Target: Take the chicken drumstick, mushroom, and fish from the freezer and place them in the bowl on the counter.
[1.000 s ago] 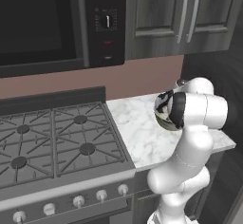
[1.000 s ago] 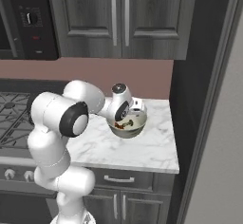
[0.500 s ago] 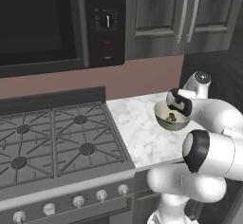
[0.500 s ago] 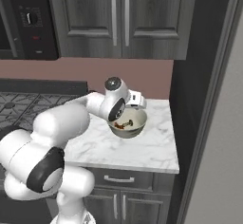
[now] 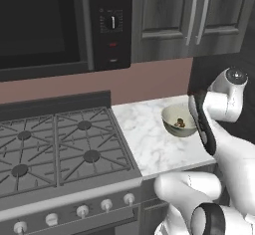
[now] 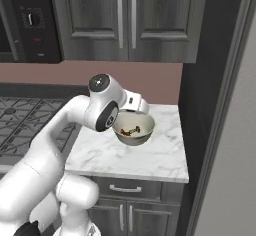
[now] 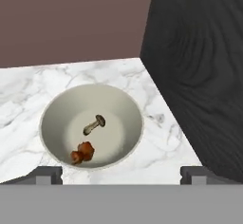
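In the hand view the gripper (image 7: 121, 174) has its two dark fingertips (image 7: 46, 174) spread wide apart at the bottom corners, with nothing between them. It looks down at a slant over the bowl (image 7: 52, 111), which sits just past the tips toward 12 o'clock.

Inside the bowl lie the mushroom (image 7: 94, 124), near the middle with its cap toward 2 o'clock, and the chicken drumstick (image 7: 82, 153), a reddish-brown lump at about 7 o'clock from it (the two are close but not touching).

The bowl stands on the counter (image 7: 19, 90), white marble with grey veins. A dark wood-grain panel (image 7: 199, 66) rises at 3 o'clock of the bowl, and a plain brown-pink wall (image 7: 71, 19) runs along 12 o'clock.

In the right base view the bowl (image 6: 145, 129) sits on the counter (image 6: 150, 160) just beside the arm's wrist, toward the back of the slab. In the left base view the bowl (image 5: 172, 117) is at the right part of the counter (image 5: 144, 139), and the gas stove (image 5: 60, 144) lies at 9 o'clock of it, under a black microwave (image 5: 50, 25).
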Controlling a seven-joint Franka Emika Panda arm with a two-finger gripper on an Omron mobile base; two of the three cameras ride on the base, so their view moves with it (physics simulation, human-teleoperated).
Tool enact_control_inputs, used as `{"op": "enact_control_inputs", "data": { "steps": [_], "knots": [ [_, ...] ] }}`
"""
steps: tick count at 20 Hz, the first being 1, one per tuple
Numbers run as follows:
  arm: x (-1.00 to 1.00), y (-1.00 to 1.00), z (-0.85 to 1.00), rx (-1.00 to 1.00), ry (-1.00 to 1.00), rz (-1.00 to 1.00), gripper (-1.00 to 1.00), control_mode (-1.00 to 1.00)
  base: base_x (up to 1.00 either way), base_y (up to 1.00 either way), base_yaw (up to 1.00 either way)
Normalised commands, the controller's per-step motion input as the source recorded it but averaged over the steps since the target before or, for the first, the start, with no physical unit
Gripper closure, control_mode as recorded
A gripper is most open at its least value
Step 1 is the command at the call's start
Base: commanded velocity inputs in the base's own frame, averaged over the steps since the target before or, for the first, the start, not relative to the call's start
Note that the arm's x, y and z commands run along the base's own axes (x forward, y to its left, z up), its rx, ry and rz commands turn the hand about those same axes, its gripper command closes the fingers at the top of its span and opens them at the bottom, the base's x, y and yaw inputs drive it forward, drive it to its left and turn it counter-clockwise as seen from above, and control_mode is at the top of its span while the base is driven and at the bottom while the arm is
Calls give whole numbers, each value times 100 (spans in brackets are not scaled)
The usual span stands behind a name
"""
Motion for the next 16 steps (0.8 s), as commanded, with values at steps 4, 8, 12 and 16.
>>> {"op": "enact_control_inputs", "data": {
  "steps": [4, 8, 12, 16],
  "knots": [
    [-100, 4, 89, 3, 6, -8, -100, -100, 0, 0, 0],
    [-100, 23, 37, 0, 15, -3, -100, -100, 0, 0, 0],
    [-100, 41, 2, 0, 11, 0, -100, -100, 0, 0, 0],
    [0, 0, 0, 0, 0, 0, -100, 100, -100, 32, 0]
  ]
}}
